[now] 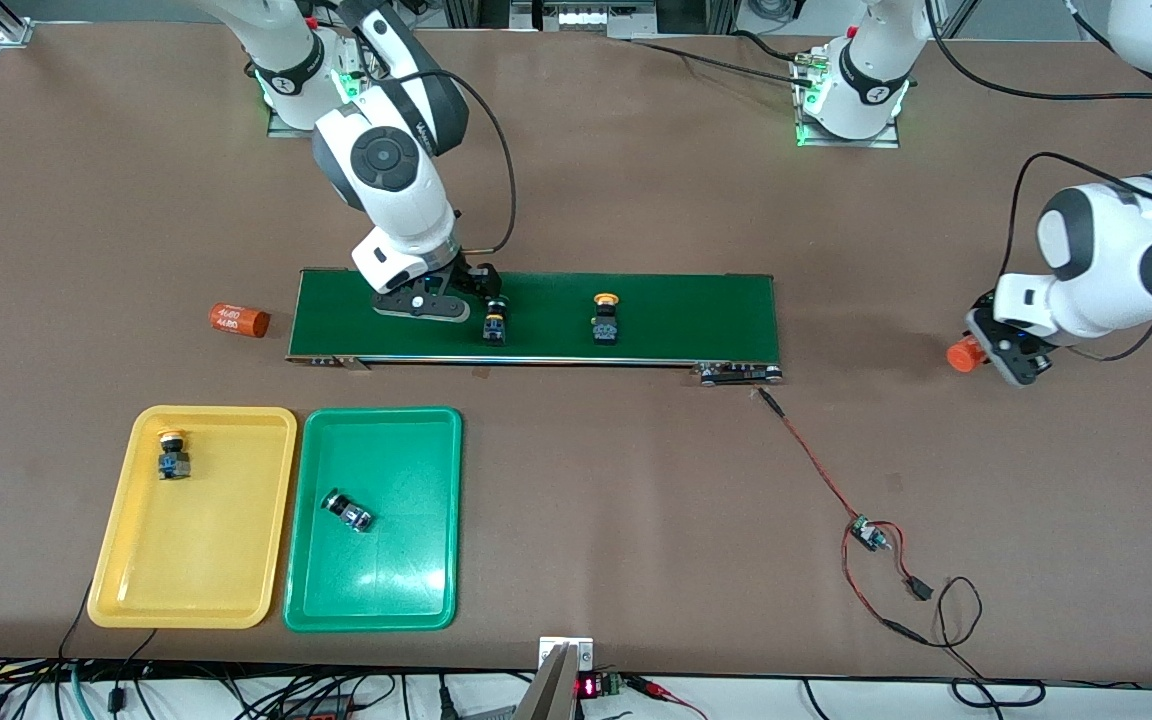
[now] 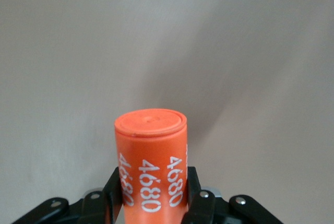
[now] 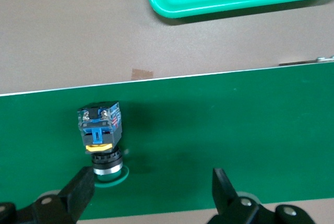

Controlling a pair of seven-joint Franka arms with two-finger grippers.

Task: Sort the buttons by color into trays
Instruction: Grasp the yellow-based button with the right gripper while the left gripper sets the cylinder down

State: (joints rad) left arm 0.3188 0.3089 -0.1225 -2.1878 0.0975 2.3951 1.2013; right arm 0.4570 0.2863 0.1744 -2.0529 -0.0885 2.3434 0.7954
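Two of four sorted, as I read it: one yellow-capped button (image 1: 173,455) lies in the yellow tray (image 1: 126,560), one green-capped button (image 1: 347,509) in the green tray (image 1: 406,590).

Two remain on the conveyor belt (image 1: 696,315): a green-capped one (image 1: 495,322), and a yellow-capped one (image 1: 605,318) at its 3 o'clock.

My right pincer (image 1: 471,290) hangs open over the green-capped one. My left pincer (image 1: 986,352) is moving, gripping an orange cylinder (image 2: 151,161) above the surface (image 1: 636,480).

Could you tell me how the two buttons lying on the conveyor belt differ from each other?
The green-capped button lies by the right gripper, whose fingers are open; the yellow-capped button lies alone, nearer the left arm's end. Their caps differ in color, green against yellow. Both have dark bodies and rest on the conveyor belt.
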